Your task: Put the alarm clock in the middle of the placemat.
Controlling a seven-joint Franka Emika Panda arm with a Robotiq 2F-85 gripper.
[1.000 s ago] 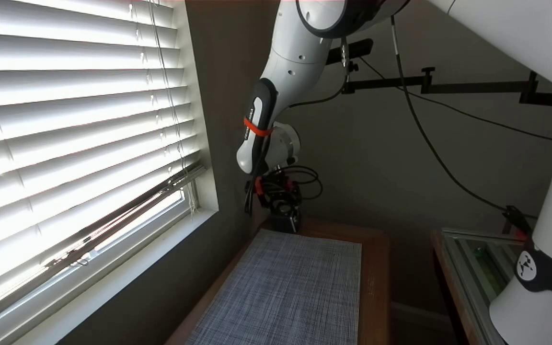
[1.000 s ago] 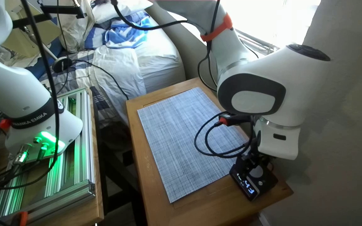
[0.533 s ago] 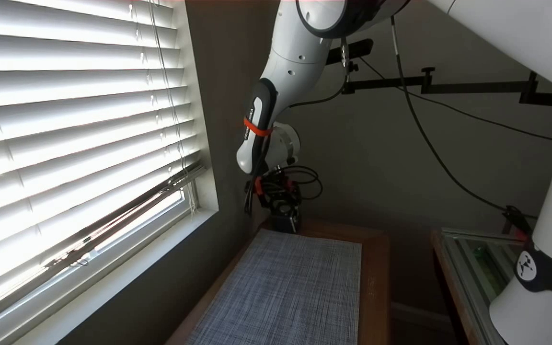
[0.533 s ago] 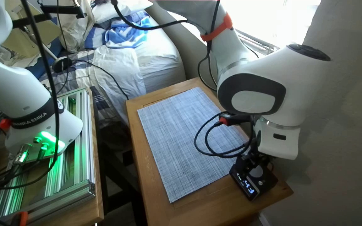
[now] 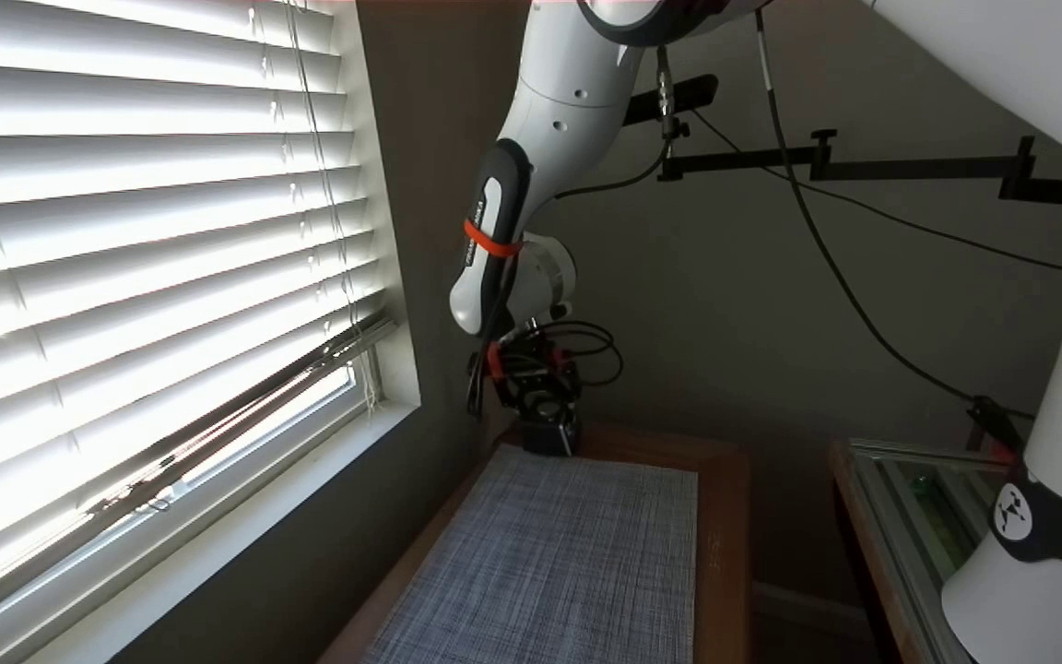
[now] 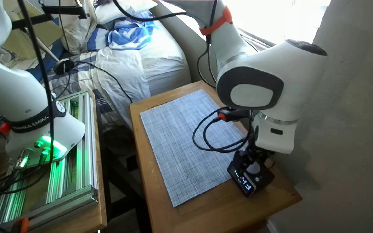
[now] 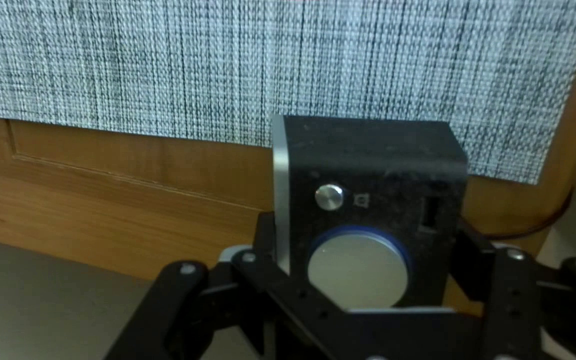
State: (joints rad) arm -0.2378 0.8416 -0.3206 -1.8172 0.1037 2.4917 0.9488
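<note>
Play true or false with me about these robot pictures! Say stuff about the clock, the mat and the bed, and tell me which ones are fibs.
1. The gripper holds the alarm clock. True.
2. The placemat is grey. True.
3. The alarm clock is in the middle of the placemat. False: it is near one edge of the placemat.
4. The alarm clock is bright pink. False: it is dark, nearly black.
5. A blue-and-white cloth lies on the bed. True.
6. The alarm clock is bigger than the placemat. False: the placemat is much bigger.
</note>
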